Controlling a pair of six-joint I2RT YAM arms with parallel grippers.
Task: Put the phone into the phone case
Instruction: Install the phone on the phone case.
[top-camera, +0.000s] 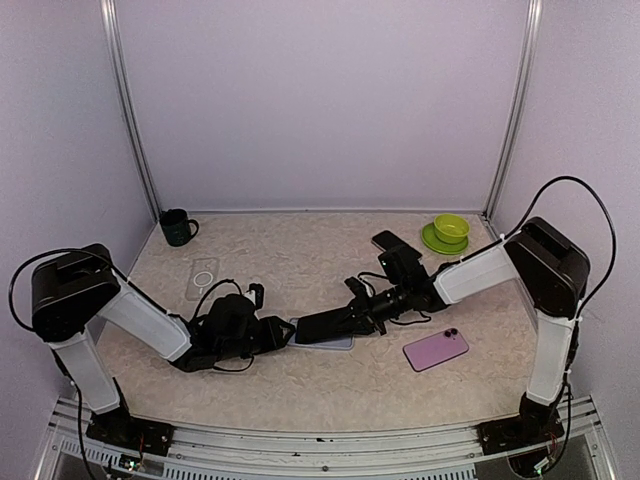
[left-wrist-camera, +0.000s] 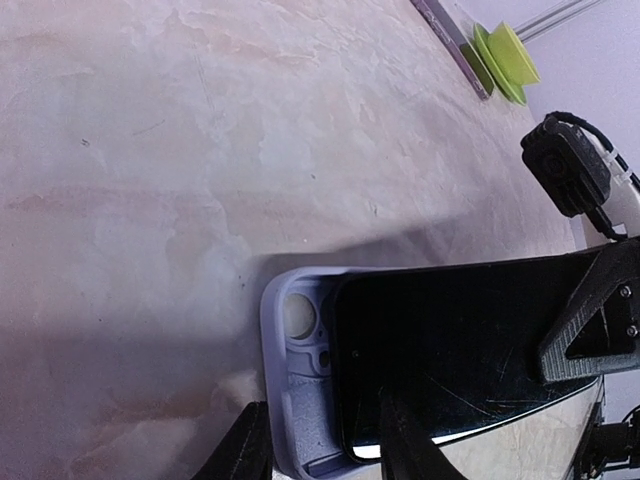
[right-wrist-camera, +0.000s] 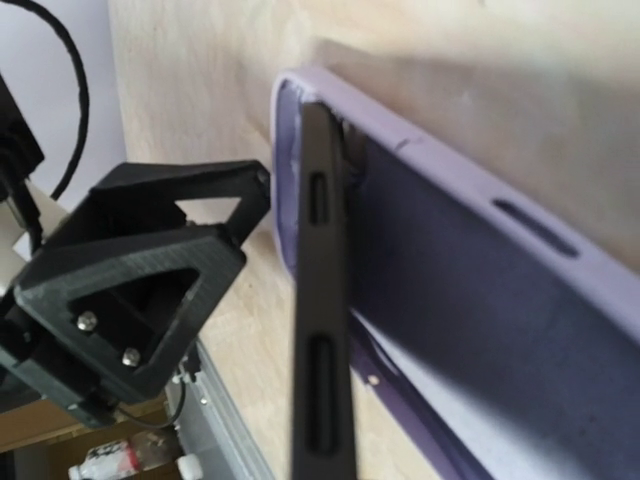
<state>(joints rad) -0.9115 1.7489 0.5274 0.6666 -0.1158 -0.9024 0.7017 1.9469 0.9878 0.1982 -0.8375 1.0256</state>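
A lavender phone case lies open side up at the table's middle. The left wrist view shows its camera-hole end. My left gripper holds that end, with one finger outside the wall and the other across the near edge. The black phone slants over the case, its end down inside near the camera hole. My right gripper is shut on the phone's other end, one finger lying on the screen. The right wrist view shows the phone edge-on above the case's floor.
A pink phone-shaped item lies right of the case. A clear case and a dark green mug are at the back left. A green bowl on a plate and a black device sit at the back right.
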